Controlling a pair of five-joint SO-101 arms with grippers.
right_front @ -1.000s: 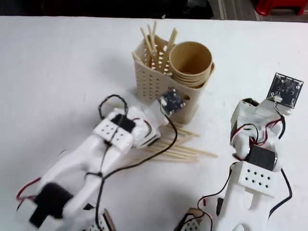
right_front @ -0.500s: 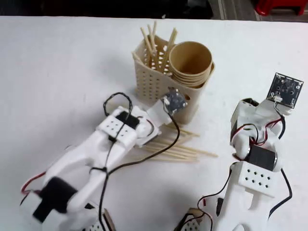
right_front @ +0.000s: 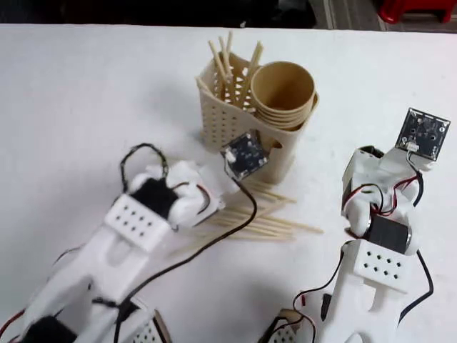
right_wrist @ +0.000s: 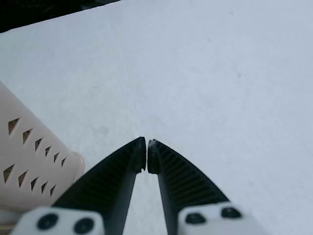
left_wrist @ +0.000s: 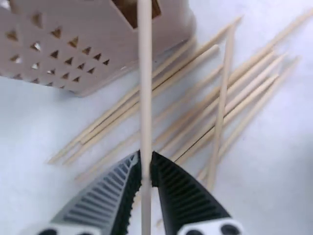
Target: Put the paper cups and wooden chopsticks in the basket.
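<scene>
A cream perforated basket (right_front: 239, 125) holds a stack of tan paper cups (right_front: 283, 91) and several upright wooden chopsticks (right_front: 230, 63). More chopsticks (right_front: 268, 218) lie in a loose pile on the table in front of it. My left arm (right_front: 146, 211) stands just left of the pile. In the left wrist view my left gripper (left_wrist: 145, 166) is shut on one chopstick (left_wrist: 144, 93), which points up toward the basket wall (left_wrist: 93, 44), with the pile (left_wrist: 220, 112) beneath it. My right gripper (right_wrist: 146, 151) is shut on nothing, over bare table beside the basket's corner (right_wrist: 34, 156).
The right arm (right_front: 378, 214) stands folded at the front right, its wrist camera (right_front: 425, 134) raised to the right of the basket. White tabletop stretches to the left of and behind the basket. A dark edge runs along the far side of the table.
My left arm has pulled back toward the front left, and its wrist camera has shifted left and turned. The right arm has not moved.
</scene>
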